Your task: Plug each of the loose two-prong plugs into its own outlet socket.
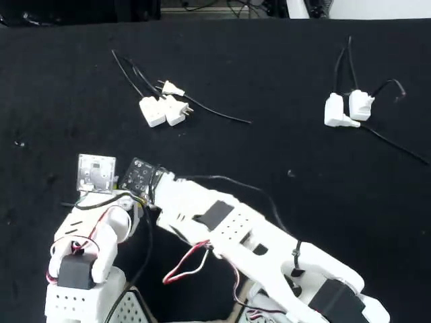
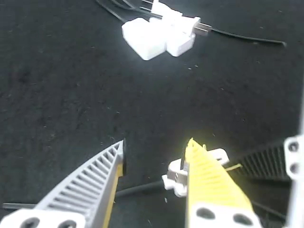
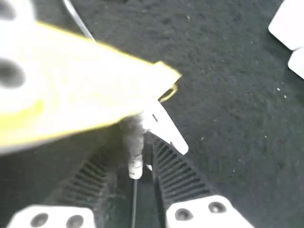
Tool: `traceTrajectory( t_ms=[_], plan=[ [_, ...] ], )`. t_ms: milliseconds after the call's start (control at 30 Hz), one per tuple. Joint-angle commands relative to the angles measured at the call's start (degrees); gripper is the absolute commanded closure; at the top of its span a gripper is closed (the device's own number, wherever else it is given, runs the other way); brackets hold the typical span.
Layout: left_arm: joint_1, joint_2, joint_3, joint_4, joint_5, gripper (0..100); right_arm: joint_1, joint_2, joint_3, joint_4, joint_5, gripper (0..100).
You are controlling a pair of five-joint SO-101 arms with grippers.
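The right arm's black ribbed gripper (image 3: pixel 142 149) is clamped on a small white two-prong plug (image 3: pixel 166 130) at near left. The left arm's grey-and-yellow gripper (image 2: pixel 154 147) stands part open close beside it. Squaring the prongs first should help before heading for the far-left white outlet blocks (image 1: pixel 153 111).

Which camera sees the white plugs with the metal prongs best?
The left wrist view: the white plugs are close, prongs sticking out clearly. The high view shows them whole but tiny. The right wrist view catches white corners at its edge, maybe the same ones.
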Motion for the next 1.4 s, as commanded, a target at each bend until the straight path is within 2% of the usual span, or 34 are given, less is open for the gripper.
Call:
traceTrajectory(
  t_ms=[0, 367, 900, 1200, 1367],
  plan=[
    [-1.27, -0.53, -2.86, 0.18, 0.26, 78, -0.62, -1.89, -0.57, -1.32, -2.20, 98.8],
    [-1.54, -0.53, -1.27, 0.09, -0.18, 78, -0.88, -20.70, 6.90, 1.58, -2.99, 98.8],
    [-1.63, -0.53, -0.31, 0.09, -0.26, 78, -1.05, -22.55, 7.69, 1.32, -6.68, 98.8],
    [-1.63, -0.53, 0.57, -0.18, -0.26, 78, -1.05, -34.77, 12.97, 1.58, -8.70, 98.8],
    [-1.63, -0.53, 0.57, -0.18, -0.26, 78, -2.37, -35.03, 13.58, 1.58, -8.53, 98.8]
  ],
)
